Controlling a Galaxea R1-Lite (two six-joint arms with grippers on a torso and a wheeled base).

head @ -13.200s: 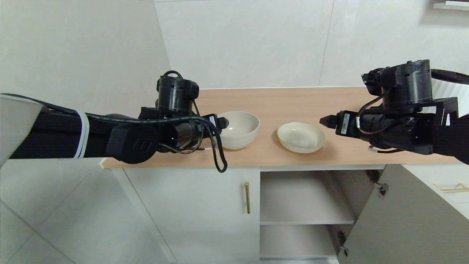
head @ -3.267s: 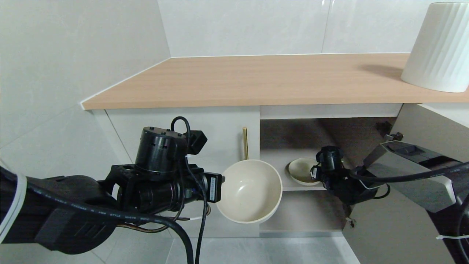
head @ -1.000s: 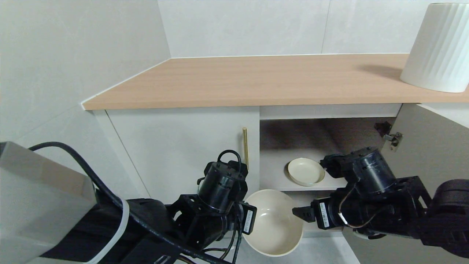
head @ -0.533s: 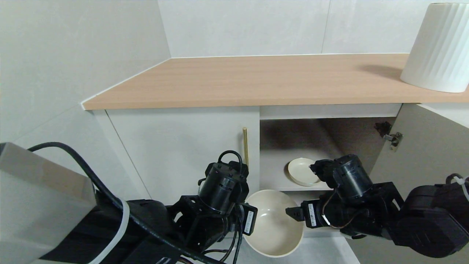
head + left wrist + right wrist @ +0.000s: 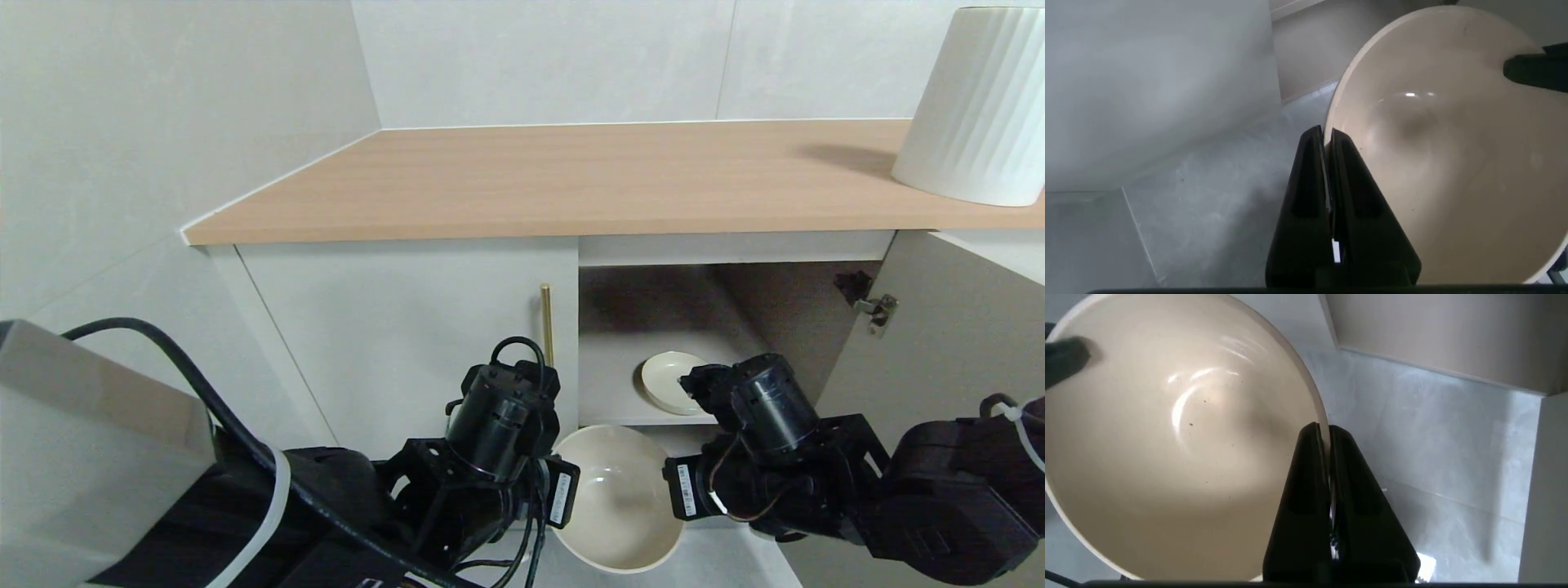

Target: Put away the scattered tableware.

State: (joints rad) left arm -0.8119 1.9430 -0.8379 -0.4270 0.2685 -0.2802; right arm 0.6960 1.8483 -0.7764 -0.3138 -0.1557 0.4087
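A deep cream bowl (image 5: 616, 498) hangs low in front of the open cabinet, held from both sides. My left gripper (image 5: 565, 496) is shut on its left rim, seen close in the left wrist view as my left gripper (image 5: 1328, 139) pinching the bowl (image 5: 1454, 155). My right gripper (image 5: 674, 490) is shut on the opposite rim; the right wrist view has my right gripper (image 5: 1324, 434) clamping the bowl (image 5: 1184, 433). A small cream plate (image 5: 663, 380) lies on the cabinet's upper shelf (image 5: 612, 392), partly hidden behind my right wrist.
The cabinet's right door (image 5: 939, 327) stands swung open; the left door (image 5: 408, 327) is closed, with a gold handle (image 5: 545, 327). A white ribbed container (image 5: 976, 106) sits on the wooden counter (image 5: 571, 180). Grey tiled floor (image 5: 1192, 204) lies below the bowl.
My right gripper moved left from beside the bowl and closed on its right rim. The bowl, still in the left gripper, shifted slightly right and lower.
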